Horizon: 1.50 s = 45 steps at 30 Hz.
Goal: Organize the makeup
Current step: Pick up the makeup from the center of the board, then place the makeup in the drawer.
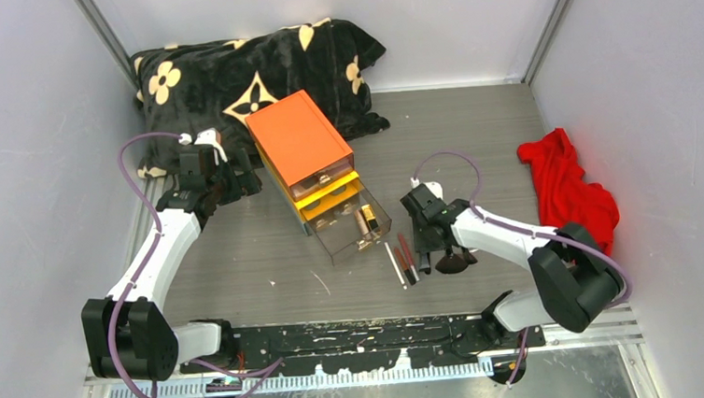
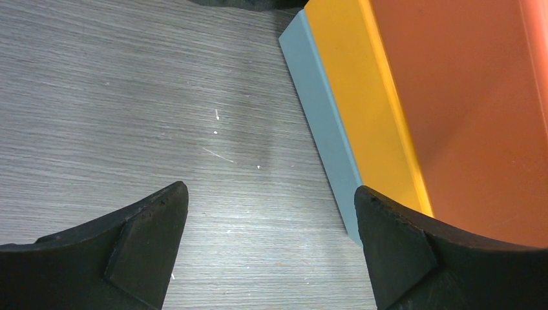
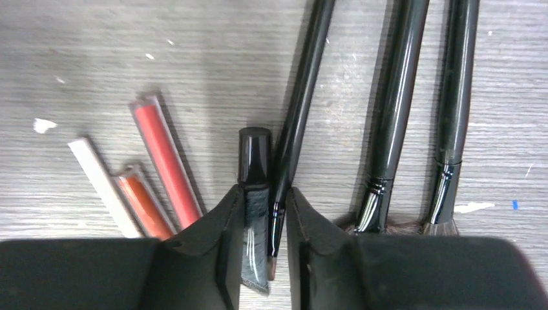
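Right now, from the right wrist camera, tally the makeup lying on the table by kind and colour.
Black brushes: 3
Black tube: 1
Red tube: 1
Orange tube: 1
White stick: 1
Total: 7

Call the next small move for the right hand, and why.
Probably reopen a little and shift toward the black-capped tube before lifting. The right hand is pinched around two things at once: that tube and the thin brush handle, which lie side by side between its fingers. A lift like this could drop or drag one of them.
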Motion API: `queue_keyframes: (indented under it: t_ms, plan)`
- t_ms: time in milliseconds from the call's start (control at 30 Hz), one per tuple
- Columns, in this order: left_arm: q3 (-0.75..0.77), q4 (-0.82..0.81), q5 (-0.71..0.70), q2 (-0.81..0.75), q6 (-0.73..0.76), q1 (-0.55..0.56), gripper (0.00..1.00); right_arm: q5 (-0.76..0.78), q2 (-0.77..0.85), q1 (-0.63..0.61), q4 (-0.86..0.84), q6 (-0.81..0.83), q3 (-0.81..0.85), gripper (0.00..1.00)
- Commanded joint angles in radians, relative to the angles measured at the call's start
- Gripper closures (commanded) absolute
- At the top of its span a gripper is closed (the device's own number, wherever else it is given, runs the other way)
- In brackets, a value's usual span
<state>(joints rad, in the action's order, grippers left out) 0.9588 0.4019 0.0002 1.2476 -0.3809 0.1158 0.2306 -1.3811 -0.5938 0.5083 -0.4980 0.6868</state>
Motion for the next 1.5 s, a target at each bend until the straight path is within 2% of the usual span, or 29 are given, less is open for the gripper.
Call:
queue_keyframes:
  t_ms: [0, 67, 100, 133, 333, 500, 633, 800, 1033, 1267, 1467]
  plan:
    - [0.009, -0.031, -0.006, -0.021, 0.014, 0.001, 0.00, -0.004, -0.010, 0.003, -0.034, 0.001, 0.016, 0.82]
    - [0.010, -0.030, -0.005, -0.022, 0.014, 0.002, 0.00, -0.005, -0.008, 0.002, -0.034, 0.001, 0.013, 0.88]
    - [0.010, -0.028, -0.004, -0.022, 0.014, 0.002, 0.00, -0.005, -0.001, 0.002, -0.032, 0.004, 0.014, 0.96]
    - [0.009, -0.028, -0.004, -0.022, 0.014, 0.003, 0.00, -0.005, 0.007, 0.002, -0.026, 0.003, 0.016, 0.99]
    - [0.014, -0.021, -0.006, -0.020, 0.013, 0.003, 0.00, 0.023, 0.072, 0.002, 0.052, 0.026, 0.076, 0.99]
    - [0.012, -0.021, -0.002, -0.029, 0.011, 0.002, 0.00, 0.033, 0.124, 0.002, 0.126, 0.043, 0.149, 0.97]
    - [0.013, -0.018, -0.002, -0.028, 0.011, 0.002, 0.00, 0.019, 0.140, 0.002, 0.194, 0.087, 0.283, 0.91]
    - [0.023, -0.014, 0.000, -0.005, 0.012, 0.001, 0.00, -0.043, 0.071, 0.001, 0.302, 0.169, 0.515, 0.86]
    - [0.037, -0.007, 0.006, -0.004, 0.016, 0.002, 0.00, -0.171, -0.025, -0.013, 0.310, 0.188, 0.727, 0.80]
    - [0.033, -0.008, 0.010, -0.011, 0.017, 0.002, 0.00, -0.181, -0.134, -0.152, 0.287, 0.166, 0.795, 0.81]
    - [0.028, -0.011, 0.012, -0.010, 0.019, 0.002, 0.00, -0.215, -0.165, -0.192, 0.235, 0.131, 0.789, 0.80]
